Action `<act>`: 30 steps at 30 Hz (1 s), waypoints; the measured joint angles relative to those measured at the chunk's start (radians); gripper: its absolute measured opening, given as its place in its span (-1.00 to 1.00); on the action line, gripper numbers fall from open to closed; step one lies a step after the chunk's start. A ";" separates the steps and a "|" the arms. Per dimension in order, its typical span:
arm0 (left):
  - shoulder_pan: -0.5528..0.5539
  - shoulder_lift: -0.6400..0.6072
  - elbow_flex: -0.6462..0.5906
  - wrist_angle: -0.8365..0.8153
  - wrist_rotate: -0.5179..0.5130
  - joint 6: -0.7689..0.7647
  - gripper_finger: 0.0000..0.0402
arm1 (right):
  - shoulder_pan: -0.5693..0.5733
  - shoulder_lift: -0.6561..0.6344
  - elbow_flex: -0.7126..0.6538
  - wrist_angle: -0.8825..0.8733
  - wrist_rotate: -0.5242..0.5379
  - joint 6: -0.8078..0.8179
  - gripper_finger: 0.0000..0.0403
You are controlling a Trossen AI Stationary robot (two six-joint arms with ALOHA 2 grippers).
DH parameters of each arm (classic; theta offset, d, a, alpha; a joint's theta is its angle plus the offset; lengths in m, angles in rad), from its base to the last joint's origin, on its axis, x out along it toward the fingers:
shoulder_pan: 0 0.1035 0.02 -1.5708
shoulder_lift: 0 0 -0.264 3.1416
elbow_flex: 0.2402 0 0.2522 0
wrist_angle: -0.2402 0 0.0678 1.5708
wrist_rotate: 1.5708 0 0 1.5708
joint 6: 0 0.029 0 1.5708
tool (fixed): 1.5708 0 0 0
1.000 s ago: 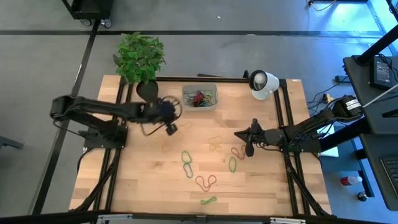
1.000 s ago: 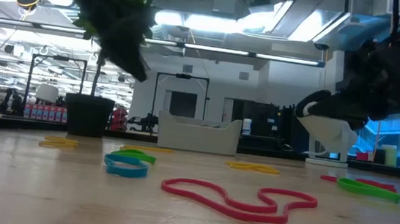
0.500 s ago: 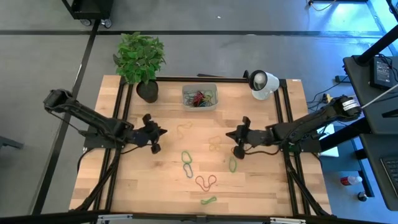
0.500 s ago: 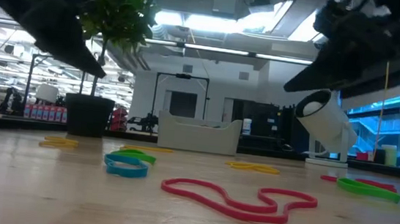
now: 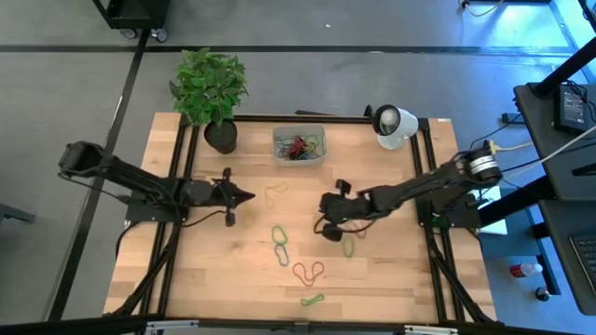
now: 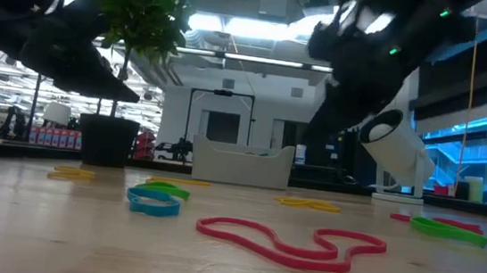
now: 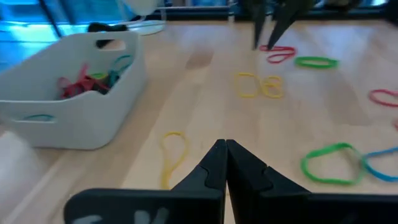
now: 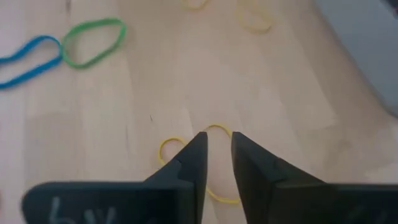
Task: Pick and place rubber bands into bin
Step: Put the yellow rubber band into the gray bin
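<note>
The bin (image 5: 299, 147) stands near the table's far edge, its floor on the wood, with several bands (image 7: 84, 79) inside. Loose rubber bands lie flat on the table: a yellow one (image 5: 274, 193), a green-and-blue pair (image 5: 280, 244), a red one (image 5: 309, 272) and green ones (image 5: 348, 246). My right gripper (image 5: 324, 212) hovers at mid-table with its fingers slightly open, above a yellow twisted band (image 8: 171, 146). My left gripper (image 5: 246, 195) is shut and empty, left of the yellow band (image 7: 173, 149) and on the near side of the bin (image 7: 68, 93).
A potted plant (image 5: 210, 88) stands at the far left corner and a white desk lamp (image 5: 393, 125) at the far right. More bands lie toward the near edge (image 5: 312, 300). Bare wood shows between the left gripper and the near edge.
My right gripper has moved toward the table's left, from beside the red and green bands to above the yellow twisted band. My left gripper has drawn back from the bin toward the near-left and now points right along the table.
</note>
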 joint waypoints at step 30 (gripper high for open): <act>0.091 0.000 -0.029 -0.004 0.208 0.062 -0.99 | -0.145 0.210 0.050 -0.062 -0.142 -0.127 -0.95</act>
